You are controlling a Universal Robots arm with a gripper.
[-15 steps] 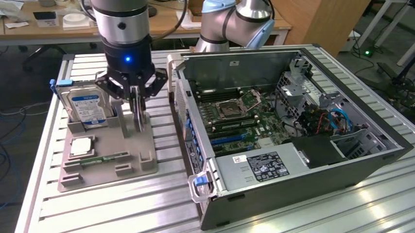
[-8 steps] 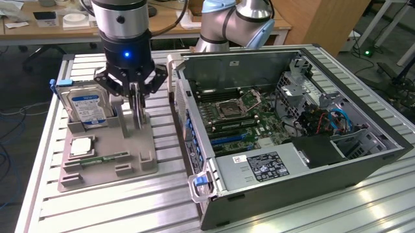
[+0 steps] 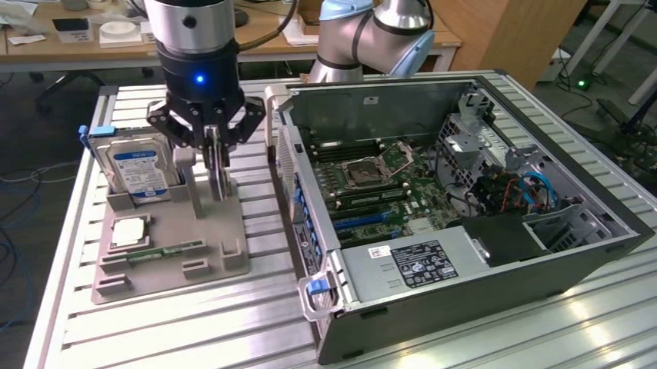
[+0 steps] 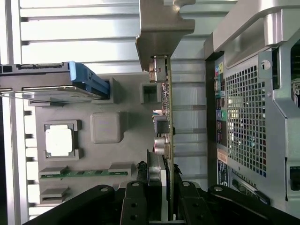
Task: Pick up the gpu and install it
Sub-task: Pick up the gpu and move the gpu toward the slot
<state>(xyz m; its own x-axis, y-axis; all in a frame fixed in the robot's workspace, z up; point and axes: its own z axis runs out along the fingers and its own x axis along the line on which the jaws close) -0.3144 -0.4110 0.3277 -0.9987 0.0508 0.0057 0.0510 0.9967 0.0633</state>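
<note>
Lets go of the gpu (image 3: 218, 183) (image 4: 168, 117) at its upper edge with the gripper (image 3: 214, 154) (image 4: 161, 197), which is opening. It stands upright at the gray tray (image 3: 221, 265), just beside the hard drive (image 3: 138, 169), outside the open computer case (image 3: 462, 300). Shares the tray with a chip (image 3: 131, 231) and a memory stick (image 3: 165, 252).

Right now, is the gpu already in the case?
No, the gpu stands upright in the grey holder outside the case, gripper opening at its top.

A hard drive (image 3: 138, 169) stands upright in the grey holder (image 3: 221, 263) beside an open computer case (image 3: 493, 288).
</note>
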